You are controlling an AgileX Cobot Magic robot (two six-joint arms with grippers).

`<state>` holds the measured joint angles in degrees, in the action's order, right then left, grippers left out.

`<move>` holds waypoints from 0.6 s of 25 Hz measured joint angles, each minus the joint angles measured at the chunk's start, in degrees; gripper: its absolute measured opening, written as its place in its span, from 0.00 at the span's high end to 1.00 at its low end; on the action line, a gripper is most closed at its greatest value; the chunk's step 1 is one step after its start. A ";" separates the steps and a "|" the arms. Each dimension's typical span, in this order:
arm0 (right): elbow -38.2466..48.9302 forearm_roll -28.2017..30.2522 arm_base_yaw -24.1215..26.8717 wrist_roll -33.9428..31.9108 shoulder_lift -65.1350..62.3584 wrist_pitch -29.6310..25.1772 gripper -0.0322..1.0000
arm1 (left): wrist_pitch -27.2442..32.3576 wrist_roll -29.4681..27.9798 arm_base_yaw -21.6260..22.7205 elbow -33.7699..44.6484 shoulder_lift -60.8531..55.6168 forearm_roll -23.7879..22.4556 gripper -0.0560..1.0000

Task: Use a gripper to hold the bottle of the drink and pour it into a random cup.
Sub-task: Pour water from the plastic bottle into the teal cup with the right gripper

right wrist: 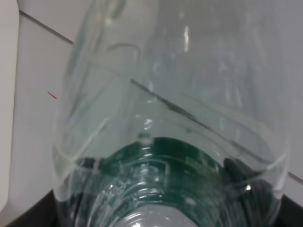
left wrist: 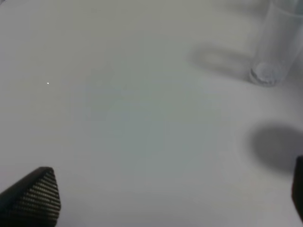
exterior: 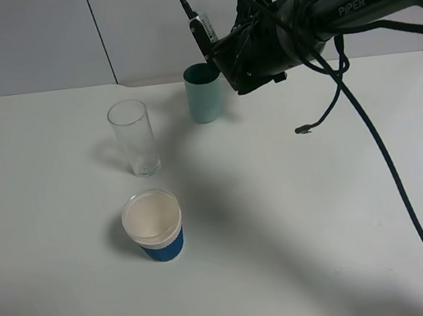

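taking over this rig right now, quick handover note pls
Left gripper: open, empty, high over the table.
Right gripper: shut on the bottle, held raised and tilted just above the teal cup at the back.
Drink shows inside the bottle; no stream can be made out.
Clear glass and white cup with blue sleeve stand apart, nearer the front.
Done: bottle gripped and over the cup.
Left: pour.
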<state>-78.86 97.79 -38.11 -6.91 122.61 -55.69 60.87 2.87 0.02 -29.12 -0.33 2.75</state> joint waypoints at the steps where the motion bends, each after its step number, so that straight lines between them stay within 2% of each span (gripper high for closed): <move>1: 0.00 0.00 0.00 0.24 0.00 -0.05 0.44 | 0.00 0.00 0.00 0.00 0.00 0.00 0.01; 15: 0.00 1.42 0.00 1.11 0.00 -0.32 0.44 | 0.00 0.00 0.00 0.00 0.00 0.00 0.01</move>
<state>-78.86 99.21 -38.11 -5.79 122.61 -56.01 60.87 2.87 0.02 -29.12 -0.33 2.75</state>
